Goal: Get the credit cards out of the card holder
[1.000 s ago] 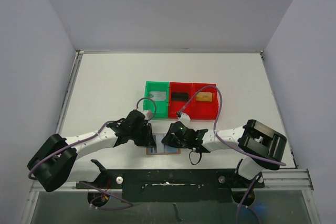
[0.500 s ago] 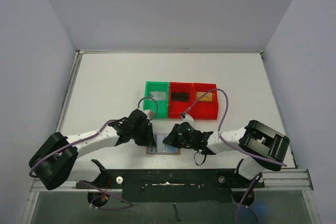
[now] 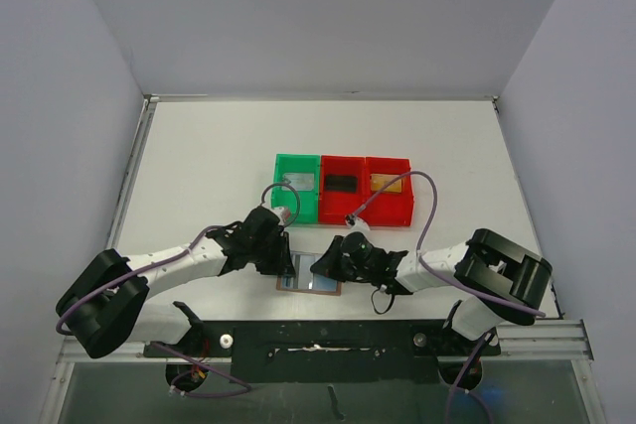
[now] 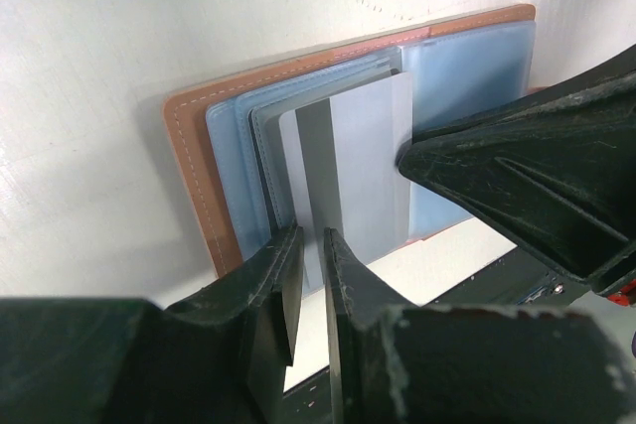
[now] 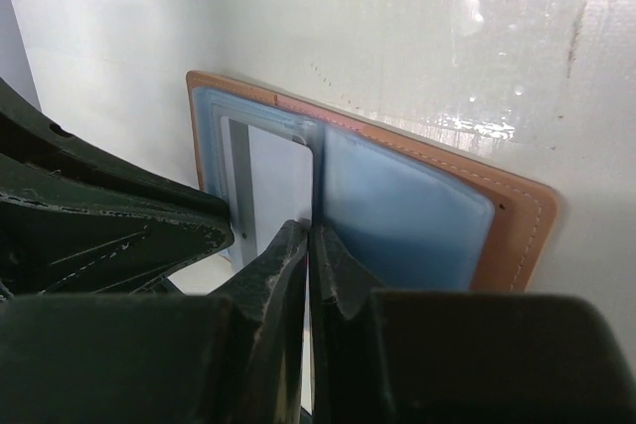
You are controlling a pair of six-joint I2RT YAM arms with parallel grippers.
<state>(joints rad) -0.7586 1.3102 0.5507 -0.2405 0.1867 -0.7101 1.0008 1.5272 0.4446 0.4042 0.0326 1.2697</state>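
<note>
left gripper point(image 4: 312, 241) clamped on card holder point(image 4: 189, 171) | right gripper point(image 5: 310, 235) pinching one silver card point(image 4: 368, 146) | three bins point(image 3: 343, 210)

Card holder point(image 3: 310, 278) at the near edge of the bench point(image 3: 199, 156), bins point(image 3: 343, 189) behind.
The holder lies open between the left fingers point(image 4: 281, 290) and right fingers point(image 5: 290, 275), a sleeved card point(image 4: 363, 161) inside it; three bins stand in a row, each holding a loose card point(image 3: 341, 183).
</note>
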